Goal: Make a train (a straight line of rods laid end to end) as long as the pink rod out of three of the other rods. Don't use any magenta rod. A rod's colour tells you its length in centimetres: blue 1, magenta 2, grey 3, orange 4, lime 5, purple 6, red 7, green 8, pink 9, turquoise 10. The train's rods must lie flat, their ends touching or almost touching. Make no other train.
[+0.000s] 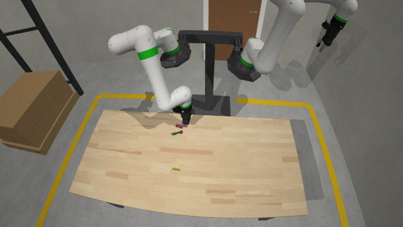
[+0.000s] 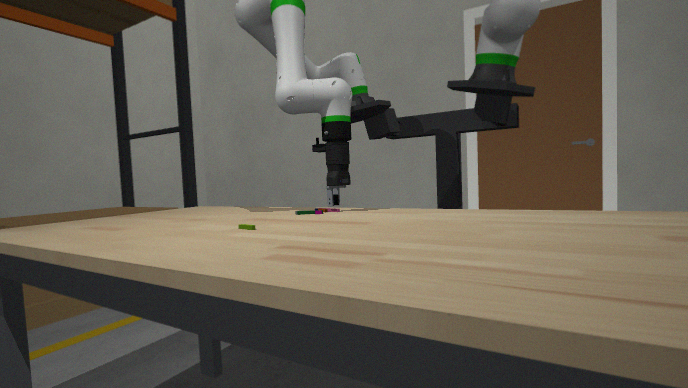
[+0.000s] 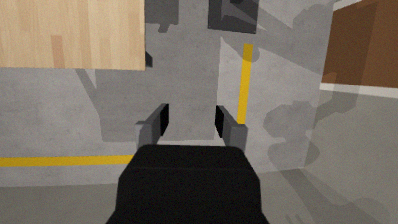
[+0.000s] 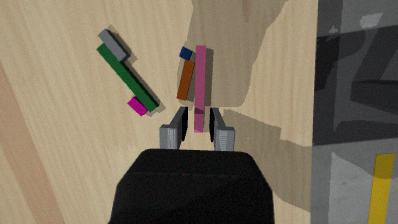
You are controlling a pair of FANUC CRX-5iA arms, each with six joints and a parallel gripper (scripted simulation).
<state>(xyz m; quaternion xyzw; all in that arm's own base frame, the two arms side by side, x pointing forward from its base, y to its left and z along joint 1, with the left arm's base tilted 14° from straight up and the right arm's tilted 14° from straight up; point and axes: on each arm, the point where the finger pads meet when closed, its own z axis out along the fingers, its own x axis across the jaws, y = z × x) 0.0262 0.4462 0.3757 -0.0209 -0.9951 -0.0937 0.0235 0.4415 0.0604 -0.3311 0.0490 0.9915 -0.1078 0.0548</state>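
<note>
Pink rod (image 1: 185, 126) (image 2: 334, 210) (image 4: 200, 82) flat on worktop (image 1: 234, 164) (image 2: 400, 250) (image 4: 260, 60) beside orange rod (image 4: 185, 80) - right fingers (image 1: 184, 125) (image 2: 333, 204) part-open around its near end, gripping nothing; likely light, stiff - pinch mid-length; left fingers (image 1: 320, 47) wide, empty

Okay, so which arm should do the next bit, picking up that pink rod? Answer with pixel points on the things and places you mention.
Probably the right: its open gripper (image 1: 184, 126) (image 2: 333, 204) (image 4: 199, 122) hovers over the pink rod (image 4: 200, 82). The left gripper (image 1: 320, 47) (image 3: 192, 114) is out beyond the table.
</note>
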